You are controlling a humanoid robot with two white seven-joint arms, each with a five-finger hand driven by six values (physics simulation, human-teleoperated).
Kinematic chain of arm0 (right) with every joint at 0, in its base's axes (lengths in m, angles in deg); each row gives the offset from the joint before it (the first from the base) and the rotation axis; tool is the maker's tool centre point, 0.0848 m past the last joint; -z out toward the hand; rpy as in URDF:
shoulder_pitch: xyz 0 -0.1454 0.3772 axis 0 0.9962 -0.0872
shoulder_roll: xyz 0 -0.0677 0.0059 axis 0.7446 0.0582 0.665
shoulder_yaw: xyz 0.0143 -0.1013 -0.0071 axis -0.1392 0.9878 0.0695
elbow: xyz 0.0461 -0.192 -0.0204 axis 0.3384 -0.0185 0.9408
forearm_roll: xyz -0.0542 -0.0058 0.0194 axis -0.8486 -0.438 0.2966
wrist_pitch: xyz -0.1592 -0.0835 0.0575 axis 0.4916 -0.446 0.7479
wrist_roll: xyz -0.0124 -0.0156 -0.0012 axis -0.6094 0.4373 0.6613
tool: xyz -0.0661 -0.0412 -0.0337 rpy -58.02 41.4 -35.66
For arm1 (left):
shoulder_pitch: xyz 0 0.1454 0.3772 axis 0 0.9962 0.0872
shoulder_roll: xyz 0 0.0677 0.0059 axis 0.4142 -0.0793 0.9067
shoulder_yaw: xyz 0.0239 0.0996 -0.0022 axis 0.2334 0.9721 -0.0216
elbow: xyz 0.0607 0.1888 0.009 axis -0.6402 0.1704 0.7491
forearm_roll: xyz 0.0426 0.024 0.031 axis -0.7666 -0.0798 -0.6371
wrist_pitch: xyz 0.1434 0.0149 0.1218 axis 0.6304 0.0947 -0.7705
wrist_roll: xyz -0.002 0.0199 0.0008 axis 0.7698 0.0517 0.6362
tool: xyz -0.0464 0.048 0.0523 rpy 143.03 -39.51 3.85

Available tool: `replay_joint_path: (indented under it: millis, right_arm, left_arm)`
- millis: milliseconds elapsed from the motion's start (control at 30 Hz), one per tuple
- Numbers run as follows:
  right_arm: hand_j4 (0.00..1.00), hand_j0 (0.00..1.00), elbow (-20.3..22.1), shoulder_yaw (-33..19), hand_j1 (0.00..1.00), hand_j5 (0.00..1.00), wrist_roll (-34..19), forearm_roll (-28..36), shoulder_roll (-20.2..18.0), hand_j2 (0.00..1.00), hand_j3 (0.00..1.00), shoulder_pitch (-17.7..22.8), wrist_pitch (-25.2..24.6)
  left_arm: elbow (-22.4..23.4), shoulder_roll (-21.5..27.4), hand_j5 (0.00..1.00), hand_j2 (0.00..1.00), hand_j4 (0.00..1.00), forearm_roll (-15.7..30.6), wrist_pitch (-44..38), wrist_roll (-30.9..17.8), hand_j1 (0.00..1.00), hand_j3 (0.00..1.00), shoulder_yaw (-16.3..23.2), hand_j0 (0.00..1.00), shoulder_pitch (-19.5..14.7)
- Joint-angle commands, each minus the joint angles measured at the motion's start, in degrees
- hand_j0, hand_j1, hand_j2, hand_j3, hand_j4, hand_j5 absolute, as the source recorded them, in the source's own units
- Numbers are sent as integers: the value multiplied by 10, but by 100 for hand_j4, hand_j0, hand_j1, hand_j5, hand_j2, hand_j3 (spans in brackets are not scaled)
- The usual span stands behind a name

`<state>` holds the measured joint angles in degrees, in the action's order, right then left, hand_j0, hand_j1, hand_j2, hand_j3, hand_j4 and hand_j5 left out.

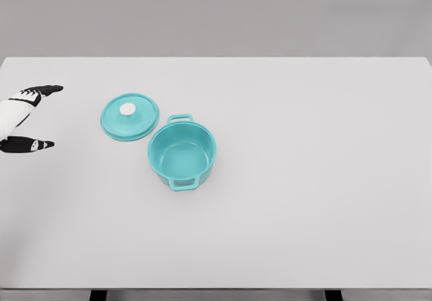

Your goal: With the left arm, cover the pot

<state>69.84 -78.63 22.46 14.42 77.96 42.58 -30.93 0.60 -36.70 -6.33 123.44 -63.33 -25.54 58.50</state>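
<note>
A teal pot (181,154) with two small handles stands uncovered on the white table, left of the middle. Its round teal lid (129,117) with a white knob lies flat on the table just up and left of the pot, its edge close to the pot's rim. My left hand (42,115) shows at the far left edge, some way left of the lid. Its black-tipped fingers are spread wide and hold nothing. The right arm is out of view.
The white table (304,179) stretches wide to the right of the pot and in front of it. Its front edge runs along the bottom of the picture, and a grey wall stands behind.
</note>
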Motion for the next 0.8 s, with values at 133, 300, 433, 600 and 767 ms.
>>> replay_joint_path:
  millis: [133,300,433,600,767]
  right_arm:
    - [100,100,0,0,100,100,0,0,0,100,100,0,0]
    - [100,100,0,0,100,100,0,0,0,100,100,0,0]
    - [100,100,0,0,100,100,0,0,0,100,100,0,0]
    - [100,100,-1,0,100,100,0,0,0,100,100,0,0]
    - [100,100,-1,0,100,100,0,0,0,100,100,0,0]
  left_arm:
    - [-1,1,100,100,100,4,-1,0,100,100,1,100,0]
    - [-2,1,100,100,100,4,-1,0,100,100,3,100,-4]
    - [-5,3,100,100,100,4,-1,1,100,100,3,100,-32]
    - [-14,1,87,87,87,-63,-1,1,87,87,38,87,-102]
    - [-12,1,79,79,79,-73,-1,1,79,79,102,79,-151]
